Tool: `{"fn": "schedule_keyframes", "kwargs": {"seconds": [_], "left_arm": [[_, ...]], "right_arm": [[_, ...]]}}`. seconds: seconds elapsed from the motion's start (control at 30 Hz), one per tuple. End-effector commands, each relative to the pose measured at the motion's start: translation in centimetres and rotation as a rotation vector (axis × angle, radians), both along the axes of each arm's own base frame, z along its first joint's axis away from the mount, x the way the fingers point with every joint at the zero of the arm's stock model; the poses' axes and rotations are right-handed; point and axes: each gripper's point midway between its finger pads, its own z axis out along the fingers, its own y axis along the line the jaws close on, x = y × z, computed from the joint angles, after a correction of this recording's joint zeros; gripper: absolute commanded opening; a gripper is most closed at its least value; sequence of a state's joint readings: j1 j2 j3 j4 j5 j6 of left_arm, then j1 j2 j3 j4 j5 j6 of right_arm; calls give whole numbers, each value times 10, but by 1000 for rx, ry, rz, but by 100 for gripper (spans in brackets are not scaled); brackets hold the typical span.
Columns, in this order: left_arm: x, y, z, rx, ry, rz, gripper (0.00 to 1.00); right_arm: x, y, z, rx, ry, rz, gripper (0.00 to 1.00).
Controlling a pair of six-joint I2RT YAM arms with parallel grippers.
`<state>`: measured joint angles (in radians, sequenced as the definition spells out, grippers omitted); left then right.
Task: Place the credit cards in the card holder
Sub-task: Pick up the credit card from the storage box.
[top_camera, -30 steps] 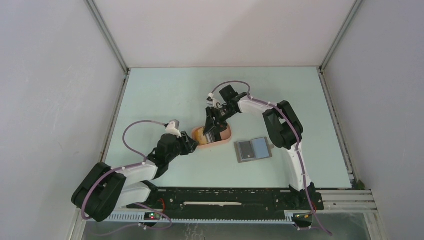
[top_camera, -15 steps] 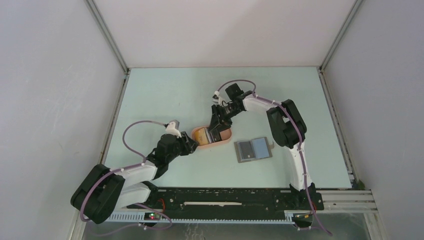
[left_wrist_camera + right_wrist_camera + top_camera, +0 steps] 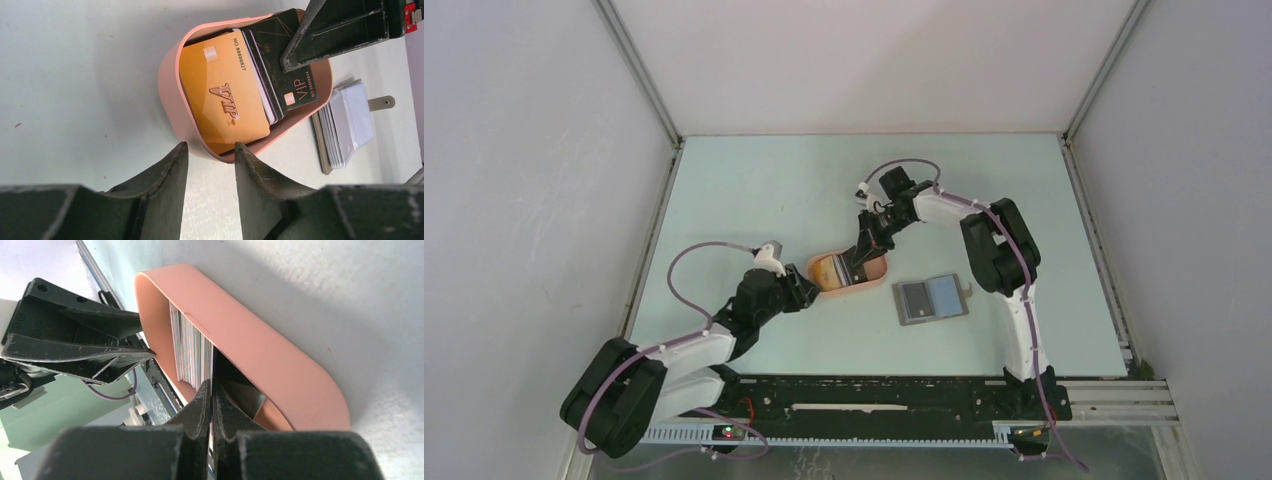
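A peach oval tray (image 3: pixel 880 270) holds the credit cards on edge: a yellow-orange one (image 3: pixel 225 95), a black VIP one (image 3: pixel 296 86) and thin striped ones between. In the right wrist view the stack (image 3: pixel 190 347) leans left in the tray (image 3: pixel 260 360). My right gripper (image 3: pixel 212 386) reaches into the tray (image 3: pixel 167 95) from above and is shut on the thin edge of a dark card beside the far wall. My left gripper (image 3: pixel 210 147) has its tips open at the tray's near curved end. The card holder (image 3: pixel 931 298) lies open and flat to the right, also visible in the left wrist view (image 3: pixel 345 125).
White walls close in the pale green table (image 3: pixel 754 190) on three sides. The black rail (image 3: pixel 874 395) with both arm bases runs along the near edge. The card holder's small tab (image 3: pixel 382 102) sticks out toward the right.
My right gripper has dropped a little deeper into the tray and its jaws have closed from wide apart onto a card. The left arm and the tray have stayed put.
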<state>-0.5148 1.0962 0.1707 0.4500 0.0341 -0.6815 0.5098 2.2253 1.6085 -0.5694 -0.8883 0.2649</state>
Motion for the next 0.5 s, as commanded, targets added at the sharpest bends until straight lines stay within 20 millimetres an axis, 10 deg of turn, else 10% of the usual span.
{"fn": "schedule_keyframes", "kwargs": {"seconds": [0.0, 0.47], "left_arm": [[7, -8, 24, -24, -52, -20, 45], [-4, 2, 70, -54, -176, -24, 56]], "right_arm": [[9, -8, 29, -17, -125, -9, 1], [0, -30, 70, -40, -352, 104, 0]]}}
